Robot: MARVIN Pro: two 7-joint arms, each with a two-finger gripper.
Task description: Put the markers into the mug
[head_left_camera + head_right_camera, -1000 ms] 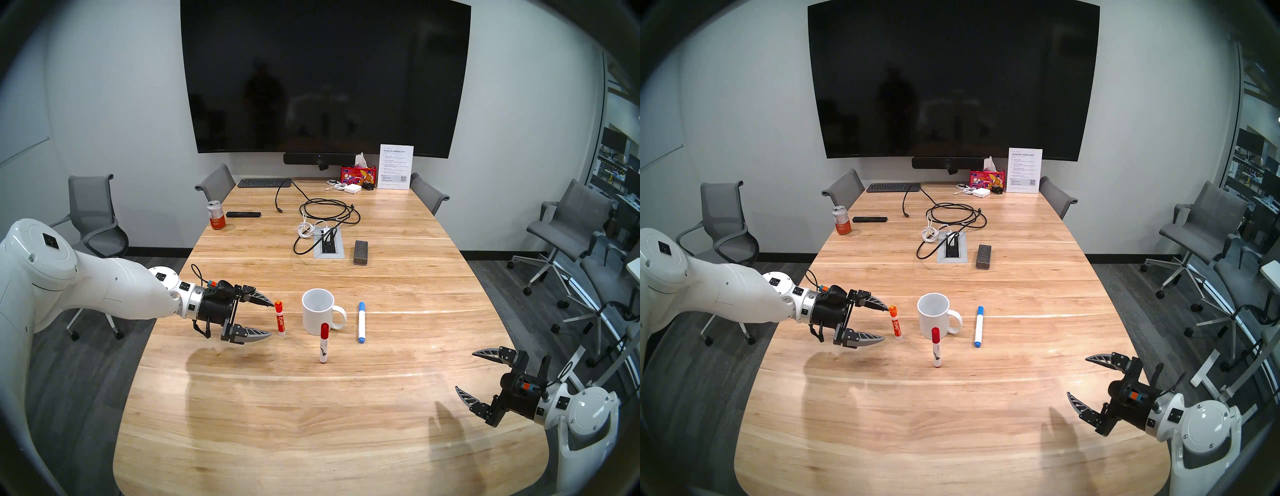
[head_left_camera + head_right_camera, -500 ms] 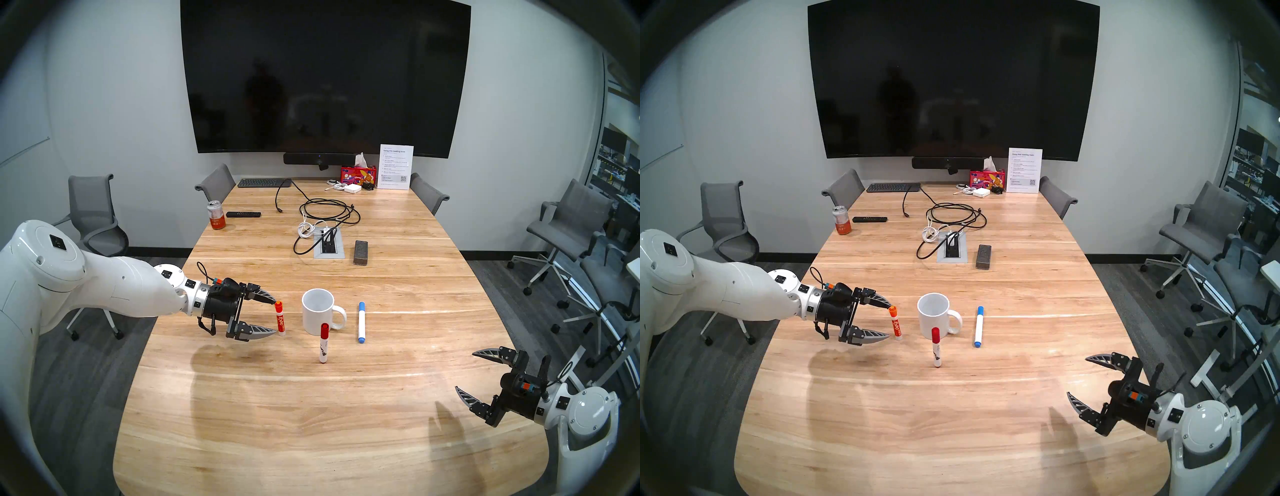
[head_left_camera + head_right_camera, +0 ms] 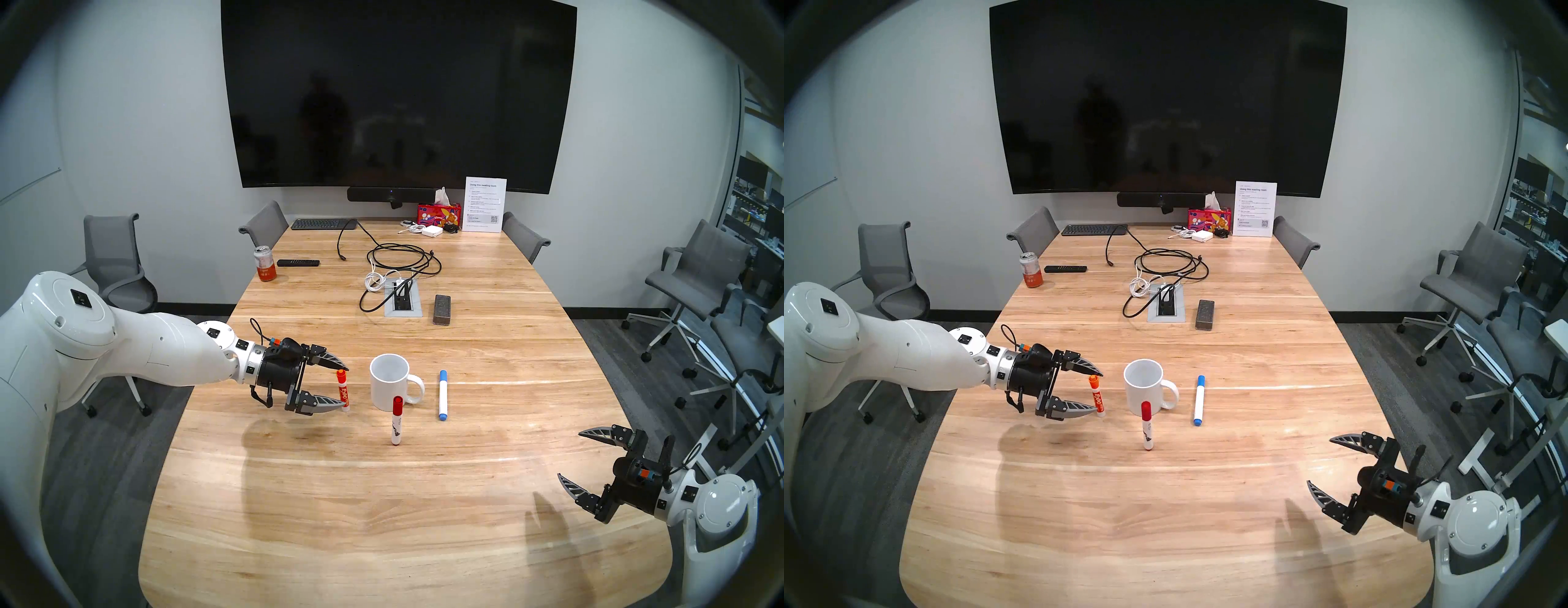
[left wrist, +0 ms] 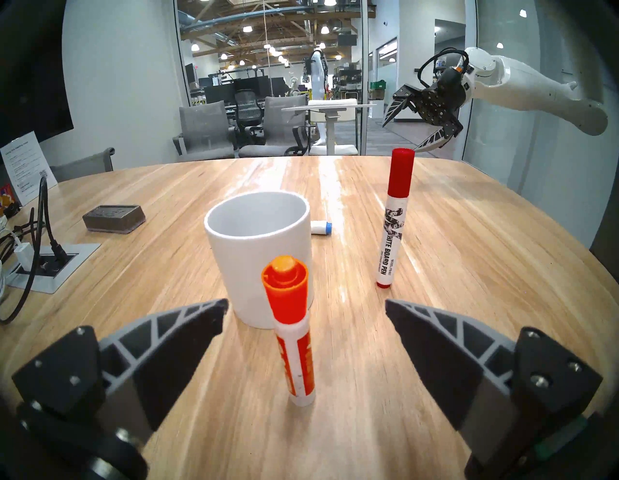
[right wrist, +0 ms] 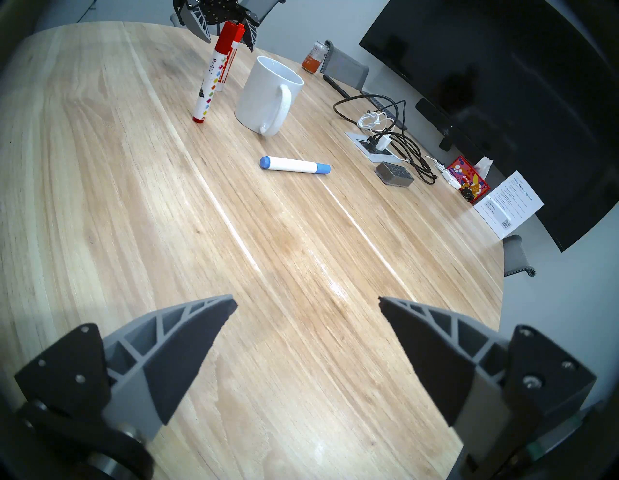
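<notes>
White mug (image 3: pixel 389 382) upright at table (image 3: pixel 488 488) centre, handle to 3 o'clock, interior bare; no marker in it. Orange marker (image 3: pixel 343 389) stands on end at the mug's 9 o'clock, near but apart. Red marker (image 3: pixel 397 420) stands on end at the mug's 6 o'clock, its cap overlapping the mug's wall in the head view; apart from it in the left wrist view. Blue marker (image 3: pixel 442 395) lies flat at the mug's 3 o'clock, just past the handle. Left gripper (image 3: pixel 344 387) spread wide, one finger either side of the orange marker; left wrist view shows clear gaps both sides, nothing gripped. Right gripper (image 3: pixel 570 454) also wide, holding nothing, above the table's edge at 4 o'clock, well apart from everything. Against the frame a second back: left gripper has advanced toward 3 o'clock, its tips then just short of the orange marker, now bracketing it. Markers, mug and right gripper unchanged.
</notes>
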